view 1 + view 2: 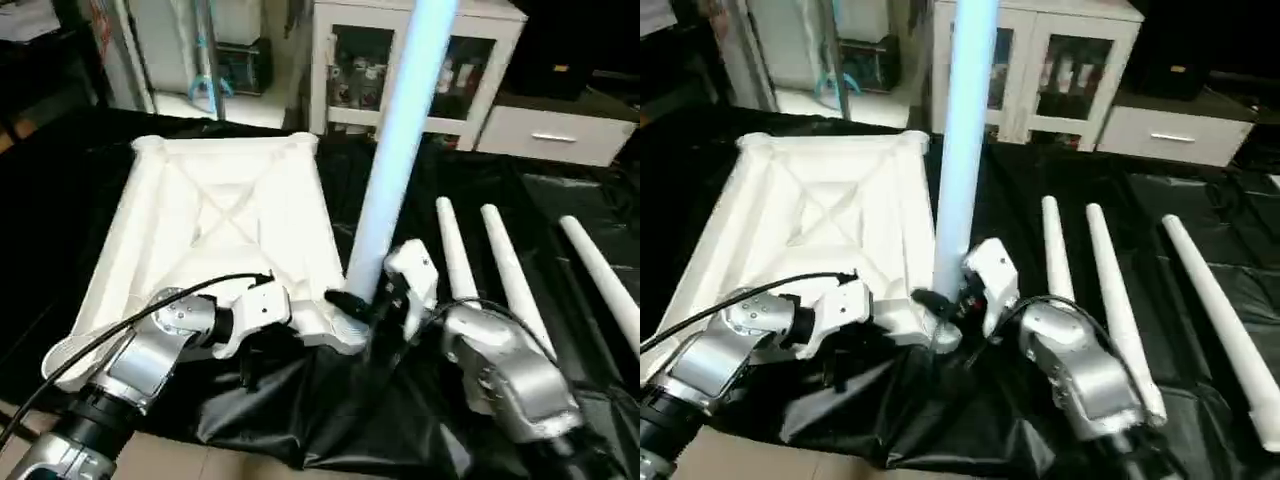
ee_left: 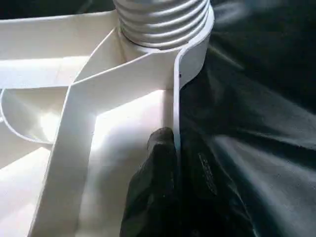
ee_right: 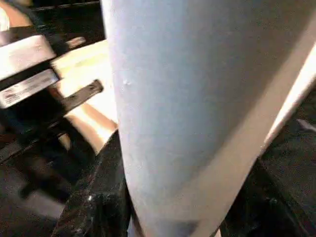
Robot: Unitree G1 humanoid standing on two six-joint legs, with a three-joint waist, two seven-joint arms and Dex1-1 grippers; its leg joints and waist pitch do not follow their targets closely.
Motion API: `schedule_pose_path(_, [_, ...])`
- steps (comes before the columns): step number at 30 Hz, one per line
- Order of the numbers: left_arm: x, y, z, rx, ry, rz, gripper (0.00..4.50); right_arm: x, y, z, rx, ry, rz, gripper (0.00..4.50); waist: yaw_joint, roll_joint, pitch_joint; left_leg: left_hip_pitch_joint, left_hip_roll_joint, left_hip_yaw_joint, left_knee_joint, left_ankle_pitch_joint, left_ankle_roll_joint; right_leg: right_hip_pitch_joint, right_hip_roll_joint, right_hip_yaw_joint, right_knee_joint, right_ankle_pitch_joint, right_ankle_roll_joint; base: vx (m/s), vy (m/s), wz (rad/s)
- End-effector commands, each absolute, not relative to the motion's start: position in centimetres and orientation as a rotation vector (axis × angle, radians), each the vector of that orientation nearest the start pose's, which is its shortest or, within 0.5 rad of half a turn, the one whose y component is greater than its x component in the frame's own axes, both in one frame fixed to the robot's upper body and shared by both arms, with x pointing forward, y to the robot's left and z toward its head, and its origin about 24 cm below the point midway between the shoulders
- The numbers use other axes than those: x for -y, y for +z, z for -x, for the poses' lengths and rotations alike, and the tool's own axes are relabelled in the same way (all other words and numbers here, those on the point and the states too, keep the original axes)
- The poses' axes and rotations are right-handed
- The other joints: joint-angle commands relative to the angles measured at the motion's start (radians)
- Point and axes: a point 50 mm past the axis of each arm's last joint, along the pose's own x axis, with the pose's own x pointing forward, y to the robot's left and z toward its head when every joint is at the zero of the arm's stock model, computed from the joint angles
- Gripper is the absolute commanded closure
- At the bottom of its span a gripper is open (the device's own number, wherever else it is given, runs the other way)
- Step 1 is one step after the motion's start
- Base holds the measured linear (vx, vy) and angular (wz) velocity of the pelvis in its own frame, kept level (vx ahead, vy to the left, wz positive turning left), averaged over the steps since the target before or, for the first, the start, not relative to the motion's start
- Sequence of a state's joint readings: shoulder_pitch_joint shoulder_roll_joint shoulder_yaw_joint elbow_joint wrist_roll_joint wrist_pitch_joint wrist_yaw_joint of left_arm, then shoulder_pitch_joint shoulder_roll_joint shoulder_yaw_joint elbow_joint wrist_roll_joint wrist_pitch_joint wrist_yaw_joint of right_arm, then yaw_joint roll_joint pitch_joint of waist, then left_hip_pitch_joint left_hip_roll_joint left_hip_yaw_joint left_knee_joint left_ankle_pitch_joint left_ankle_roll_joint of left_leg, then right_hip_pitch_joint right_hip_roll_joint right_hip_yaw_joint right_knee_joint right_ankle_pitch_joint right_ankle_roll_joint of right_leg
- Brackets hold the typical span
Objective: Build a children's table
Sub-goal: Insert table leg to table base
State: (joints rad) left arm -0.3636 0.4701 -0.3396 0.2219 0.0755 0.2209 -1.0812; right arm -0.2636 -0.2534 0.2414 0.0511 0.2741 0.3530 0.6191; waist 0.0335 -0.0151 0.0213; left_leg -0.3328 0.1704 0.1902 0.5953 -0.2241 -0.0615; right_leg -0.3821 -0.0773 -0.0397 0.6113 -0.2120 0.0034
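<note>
Silver forearms are reaching in over the black sheet to the tabletop, which is lying ribs-up; the left gripper is pinching its near rim just beside the corner socket. At that socket the right gripper is clasping the upright leg, seemingly partly threaded. Three legs are lying right of the tabletop, waiting.

A white glass-door cabinet and a white drawer unit stand behind the black sheet.
</note>
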Motion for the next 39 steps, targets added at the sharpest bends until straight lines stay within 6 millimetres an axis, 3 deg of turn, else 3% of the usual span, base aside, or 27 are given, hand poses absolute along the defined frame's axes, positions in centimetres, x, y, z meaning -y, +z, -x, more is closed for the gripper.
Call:
schedule_pose_path(1, [-13.8,4.9,-28.2,-0.409,-1.214,-0.469,4.5,13.1,1.0,-27.5,-0.475,0.686,0.057,2.64,-0.005,-0.004,-0.012,-0.005,0.058,-0.045,-0.1,-0.391,-0.034,0.001,-0.074,0.047,-0.109,-0.542,-0.097,0.0,0.0,0.0])
schedule_pose_path(5, [-11.9,5.3,-29.2,-0.412,-1.091,-0.393,4.5,12.6,0.8,-30.4,-0.453,0.481,0.081,2.64,-0.025,-0.001,-0.014,-0.006,0.055,-0.05,-0.099,-0.404,-0.049,-0.001,-0.075,0.042,-0.113,-0.583,-0.089,0.0,0.0,0.0])
schedule_pose_path(8, [-10.9,5.6,-29.7,-0.427,-1.031,-0.38,4.5,12.2,0.8,-31.4,-0.456,0.418,0.097,2.64,-0.029,-0.007,-0.017,-0.005,0.055,-0.043,-0.096,-0.379,-0.034,-0.003,-0.07,0.046,-0.11,-0.487,-0.12,0.0,0.0,0.0])
schedule_pose_path(10, [-9.4,6.1,-30.2,-0.429,-0.961,-0.338,4.5,11.8,0.6,-32.4,-0.464,0.342,0.092,2.64,-0.035,-0.007,-0.017,-0.012,0.056,-0.043,-0.097,-0.357,-0.036,0.004,-0.071,0.044,-0.1,-0.439,-0.144,0.0,0.0,0.0])
schedule_pose_path(12, [-7.2,7.0,-30.4,-0.399,-0.93,-0.288,4.5,11.4,0.6,-33.4,-0.465,0.25,0.098,2.64,-0.036,-0.016,-0.026,-0.016,0.057,-0.038,-0.09,-0.271,-0.029,0.012,-0.071,0.046,-0.093,-0.317,-0.174,0.0,0.0,0.0])
schedule_pose_path(13, [-7.2,7.0,-30.4,-0.399,-0.93,-0.288,4.5,11.4,0.6,-33.4,-0.465,0.25,0.098,2.64,-0.037,-0.015,-0.028,-0.019,0.056,-0.036,-0.089,-0.245,-0.025,0.015,-0.07,0.046,-0.088,-0.269,-0.185,0.0,0.0,0.0])
schedule_pose_path(15, [-6.0,7.5,-30.5,-0.385,-0.894,-0.281,4.5,11.1,0.6,-33.9,-0.468,0.196,0.083,2.64,-0.034,-0.021,-0.039,-0.024,0.053,-0.029,-0.077,-0.136,0.014,0.023,-0.067,0.044,-0.071,-0.089,-0.214,0.028,-0.007,0.0])
schedule_pose_path(18, [-4.6,8.1,-30.5,-0.373,-0.864,-0.263,4.5,10.5,0.7,-34.5,-0.466,0.146,0.068,2.64,-0.033,-0.027,-0.041,-0.03,0.051,-0.024,-0.069,-0.051,0.065,0.031,-0.067,0.041,-0.057,0.049,-0.259,0.019,-0.005,0.0])
schedule_pose_path(19, [-4.2,8.3,-30.5,-0.365,-0.862,-0.259,4.5,10.2,1.0,-34.9,-0.457,0.133,0.045,2.64,-0.034,-0.039,-0.041,-0.032,0.051,-0.022,-0.068,-0.053,0.075,0.032,-0.068,0.04,-0.059,0.047,-0.262,0.0,0.0,0.0])
schedule_pose_path(20, [-4.2,8.3,-30.5,-0.365,-0.862,-0.259,4.5,10.2,1.0,-34.9,-0.457,0.133,0.045,2.64,-0.032,-0.032,-0.039,-0.03,0.053,-0.022,-0.069,-0.067,0.082,0.032,-0.071,0.041,-0.06,0.021,-0.267,0.0,0.0,0.0])
schedule_pose_path(22, [-4.4,8.2,-30.4,-0.375,-0.85,-0.269,4.5,9.9,1.2,-35.1,-0.448,0.134,0.049,2.64,-0.036,-0.031,-0.034,-0.027,0.055,-0.022,-0.072,-0.106,0.078,0.027,-0.067,0.04,-0.067,-0.04,-0.26,0.0,0.0,0.0])
schedule_pose_path(24, [-4.7,8.0,-30.4,-0.381,-0.843,-0.275,4.5,9.9,1.2,-35.2,-0.444,0.138,0.052,2.64,-0.04,-0.031,-0.029,-0.022,0.059,-0.024,-0.079,-0.187,0.048,0.02,-0.066,0.039,-0.078,-0.165,-0.232,0.0,0.0,0.0])
schedule_pose_path(26, [-4.8,8.0,-30.3,-0.384,-0.841,-0.274,4.5,9.8,1.2,-35.3,-0.441,0.14,0.051,2.64,-0.04,-0.034,-0.029,-0.022,0.059,-0.026,-0.081,-0.21,0.029,0.018,-0.066,0.039,-0.08,-0.202,-0.212,0.0,0.0,0.0])
schedule_pose_path(29, [-5.0,7.8,-30.2,-0.399,-0.831,-0.279,4.5,9.3,1.6,-35.5,-0.404,0.194,0.028,2.64,-0.042,-0.035,-0.031,-0.023,0.059,-0.026,-0.081,-0.207,0.019,0.017,-0.066,0.041,-0.077,-0.172,-0.208,0.0,0.0,0.0])
schedule_pose_path(31, [-5.1,7.7,-30.2,-0.402,-0.828,-0.28,4.5,9.1,1.8,-35.6,-0.388,0.215,-0.001,2.08,-0.042,-0.034,-0.031,-0.025,0.059,-0.025,-0.08,-0.191,0.027,0.019,-0.066,0.041,-0.075,-0.139,-0.217,0.0,0.0,0.0])
schedule_pose_path(33, [-5.2,7.6,-30.2,-0.405,-0.827,-0.282,4.5,8.8,2.3,-35.8,-0.357,0.245,-0.018,1.92,-0.042,-0.034,-0.033,-0.024,0.059,-0.024,-0.077,-0.168,0.035,0.02,-0.065,0.041,-0.07,-0.104,-0.229,0.0,0.0,0.0])
schedule_pose_path(34, [-5.2,7.6,-30.2,-0.405,-0.827,-0.283,4.5,8.6,2.6,-35.9,-0.346,0.262,-0.025,1.92,-0.034,-0.031,-0.037,-0.014,0.06,-0.017,-0.071,-0.143,0.043,0.016,-0.066,0.042,-0.067,-0.056,-0.254,0.0,0.0,0.0])
schedule_pose_path(35, [-5.3,7.6,-30.2,-0.406,-0.827,-0.284,4.5,8.6,2.7,-35.9,-0.343,0.267,-0.027,1.85,-0.031,-0.033,-0.04,-0.018,0.056,-0.015,-0.067,-0.114,0.054,0.019,-0.062,0.043,-0.06,-0.003,-0.262,0.0,0.0,0.0])
schedule_pose_path(36, [-5.3,7.6,-30.2,-0.406,-0.827,-0.286,4.5,8.5,2.9,-36.0,-0.33,0.286,-0.026,1.61,-0.026,-0.033,-0.041,-0.026,0.057,-0.018,-0.067,-0.041,0.088,0.028,-0.063,0.04,-0.049,0.094,-0.278,0.0,0.0,0.0])
schedule_pose_path(39, [-5.7,7.5,-30.3,-0.408,-0.829,-0.294,4.5,8.3,4.0,-36.1,-0.278,0.355,-0.05,1.33,-0.026,-0.032,-0.037,-0.024,0.059,-0.016,-0.066,-0.054,0.108,0.027,-0.064,0.04,-0.052,0.082,-0.294,0.0,0.0,0.0])
